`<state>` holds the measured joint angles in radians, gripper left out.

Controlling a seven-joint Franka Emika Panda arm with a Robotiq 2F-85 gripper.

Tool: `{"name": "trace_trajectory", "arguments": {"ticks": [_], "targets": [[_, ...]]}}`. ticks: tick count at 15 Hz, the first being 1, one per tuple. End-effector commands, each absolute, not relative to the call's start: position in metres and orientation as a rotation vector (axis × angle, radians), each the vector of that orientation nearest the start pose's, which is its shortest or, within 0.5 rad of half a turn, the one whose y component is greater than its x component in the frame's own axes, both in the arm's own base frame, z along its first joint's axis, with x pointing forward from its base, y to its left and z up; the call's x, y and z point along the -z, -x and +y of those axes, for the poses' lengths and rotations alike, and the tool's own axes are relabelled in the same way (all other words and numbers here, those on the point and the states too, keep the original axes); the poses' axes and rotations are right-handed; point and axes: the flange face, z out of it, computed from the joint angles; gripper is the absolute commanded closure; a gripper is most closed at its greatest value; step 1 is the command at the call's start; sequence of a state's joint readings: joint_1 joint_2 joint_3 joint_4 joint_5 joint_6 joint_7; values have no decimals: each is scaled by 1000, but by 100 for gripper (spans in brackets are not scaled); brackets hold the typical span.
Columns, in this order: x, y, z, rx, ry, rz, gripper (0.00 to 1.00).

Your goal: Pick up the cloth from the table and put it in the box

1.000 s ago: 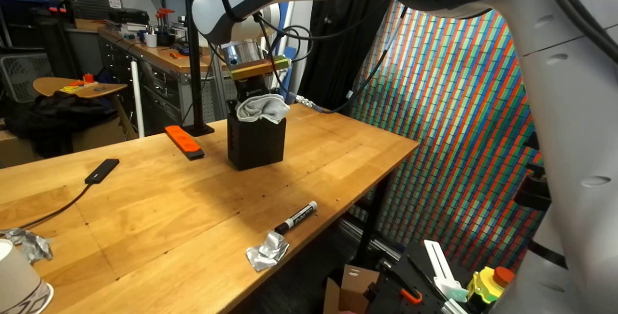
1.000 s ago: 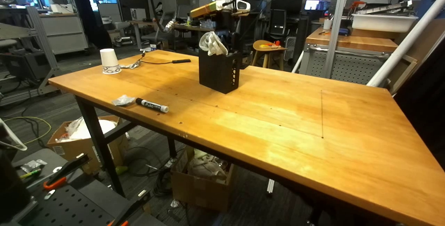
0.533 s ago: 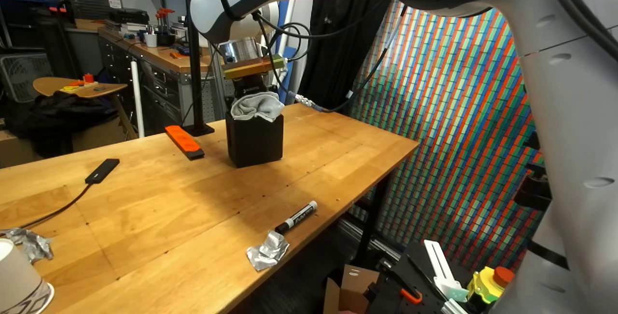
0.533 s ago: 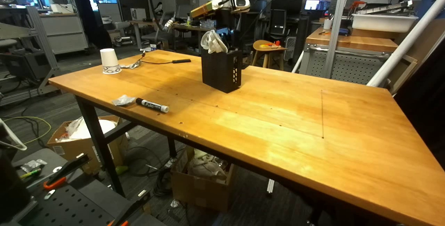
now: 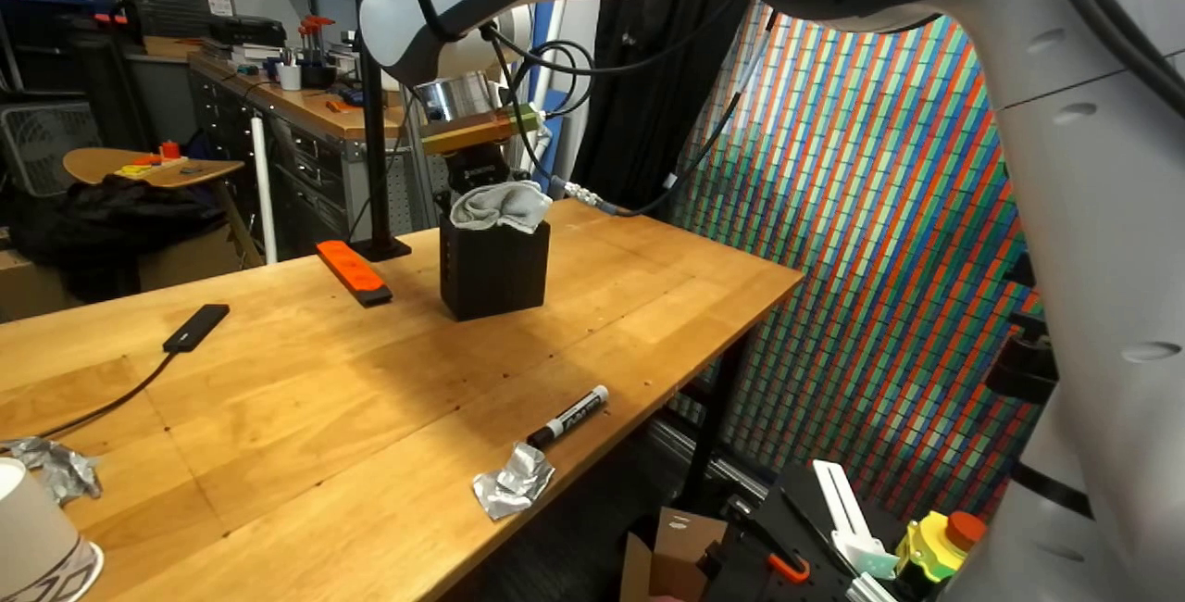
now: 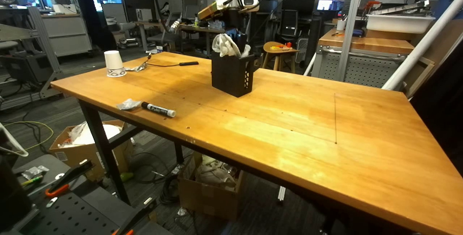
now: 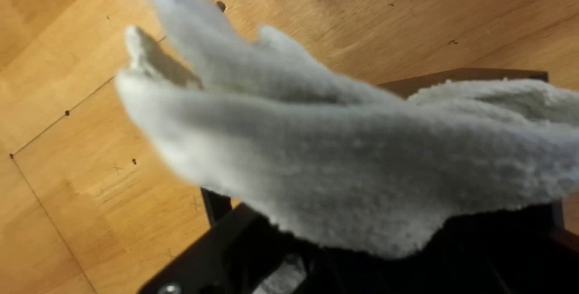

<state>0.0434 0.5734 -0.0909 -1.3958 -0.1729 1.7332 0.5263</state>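
The grey-white cloth [image 5: 505, 206] is bunched over the mouth of the black box [image 5: 495, 273], its upper folds above the rim. It also shows in an exterior view [image 6: 226, 45], with a small light piece by the box's right rim. The box [image 6: 231, 76] stands upright on the table. My gripper [image 5: 475, 171] points down at the box opening, behind and beside the cloth. In the wrist view the cloth [image 7: 344, 163] covers most of the middle. A dark finger [image 7: 221, 248] shows at lower left; the other finger and the fingertips are lost in shadow and cloth.
On the wooden table [image 5: 305, 426] are an orange and black block [image 5: 354, 272], a black adapter with a cable [image 5: 195, 328], a marker [image 5: 569, 417], crumpled foil [image 5: 515, 482] and an upturned paper cup [image 6: 114, 63]. A black pole [image 5: 371, 120] stands behind the box.
The box has slid slightly over the table. The arm has shifted a little, to the left in an exterior view. A small light piece of cloth now shows at the box's right rim.
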Motion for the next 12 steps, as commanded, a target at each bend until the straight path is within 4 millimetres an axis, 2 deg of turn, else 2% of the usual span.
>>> {"name": "trace_trajectory", "arguments": {"ticks": [1, 3, 4, 8, 9, 10, 11, 12], "targets": [[-362, -690, -37, -283, 3298, 922, 94], [-366, -692, -37, -268, 3308, 921, 91], [-370, -693, -34, -229, 3323, 924, 93], [-391, -697, -37, -147, 3359, 921, 91], [-394, -698, -37, -136, 3359, 929, 84], [-395, -698, -34, -114, 3358, 945, 66], [-399, -700, -38, -122, 3354, 948, 53], [-400, -701, -39, -121, 3352, 954, 48]]}}
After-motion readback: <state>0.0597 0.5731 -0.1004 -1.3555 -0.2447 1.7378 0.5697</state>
